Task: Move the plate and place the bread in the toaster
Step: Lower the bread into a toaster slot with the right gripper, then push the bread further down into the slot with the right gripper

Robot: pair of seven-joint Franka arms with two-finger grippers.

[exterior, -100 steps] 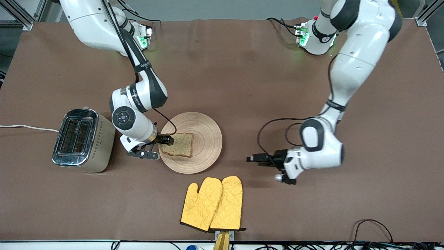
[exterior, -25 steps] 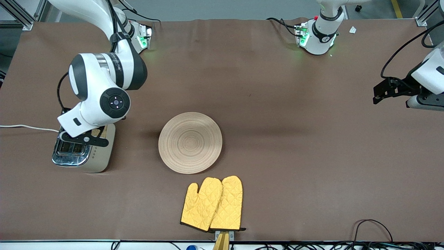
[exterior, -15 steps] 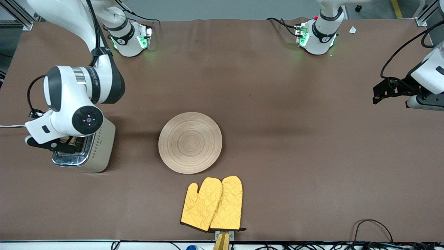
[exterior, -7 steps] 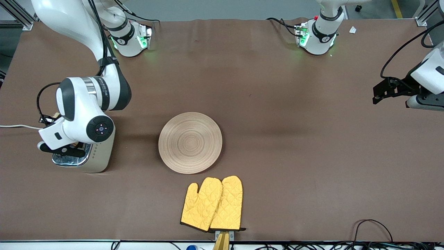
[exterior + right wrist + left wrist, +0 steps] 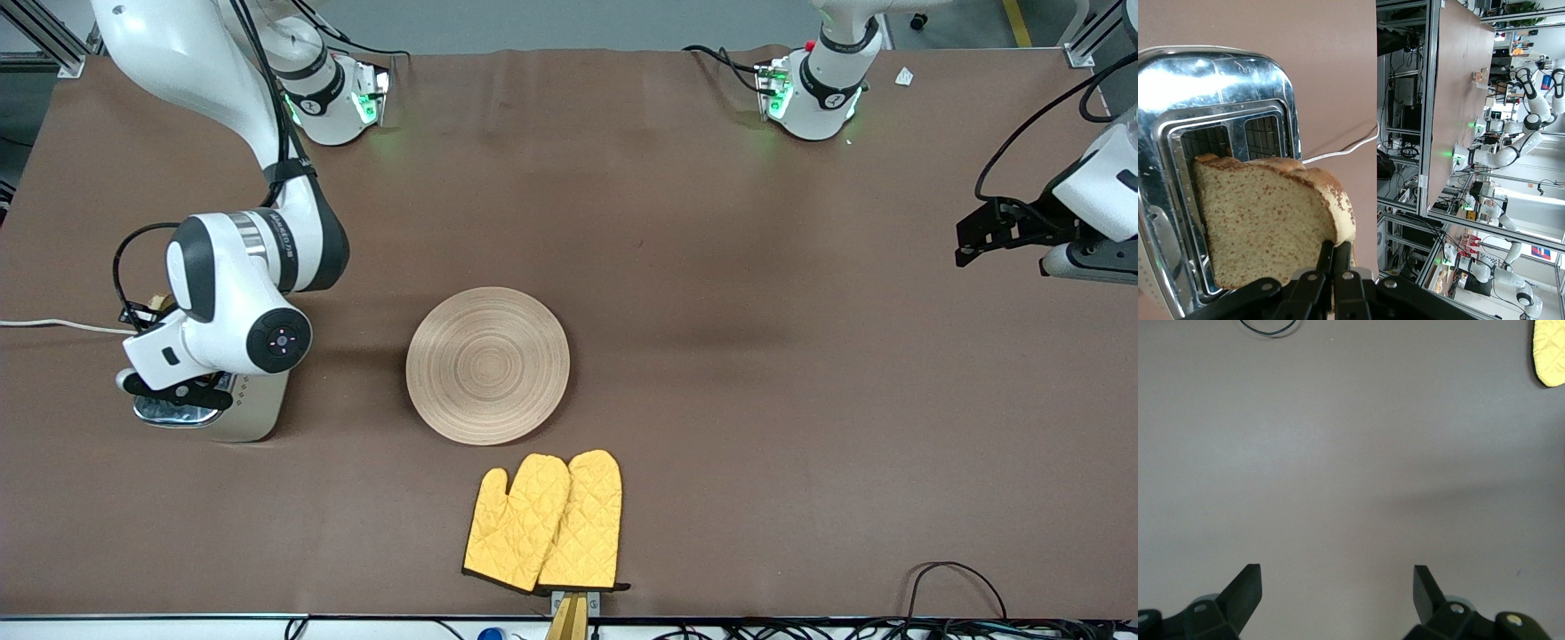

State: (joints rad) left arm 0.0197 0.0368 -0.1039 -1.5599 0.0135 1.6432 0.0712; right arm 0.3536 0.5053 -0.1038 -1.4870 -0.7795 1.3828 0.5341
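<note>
My right gripper [image 5: 1341,257] is shut on the crust edge of the bread [image 5: 1265,220], a speckled brown slice held on edge just over the toaster's [image 5: 1225,73] chrome slots. In the front view the right arm's hand covers most of the toaster [image 5: 253,418], and a bit of bread [image 5: 160,302] peeks out beside the right gripper [image 5: 142,313]. The wooden plate [image 5: 487,364] lies bare mid-table. My left gripper [image 5: 965,244] waits open and empty over bare table at the left arm's end; it also shows in the left wrist view [image 5: 1337,583].
Two yellow oven mitts [image 5: 544,520] lie nearer the front camera than the plate; one mitt's tip [image 5: 1548,353] shows in the left wrist view. The toaster's white cord [image 5: 53,324] runs off the table at the right arm's end. Cables [image 5: 951,578] lie at the front edge.
The bread has left the plate in my right gripper and now hangs over the toaster. In the last second the right hand shifted toward the plate. The left arm withdrew earlier and now holds still.
</note>
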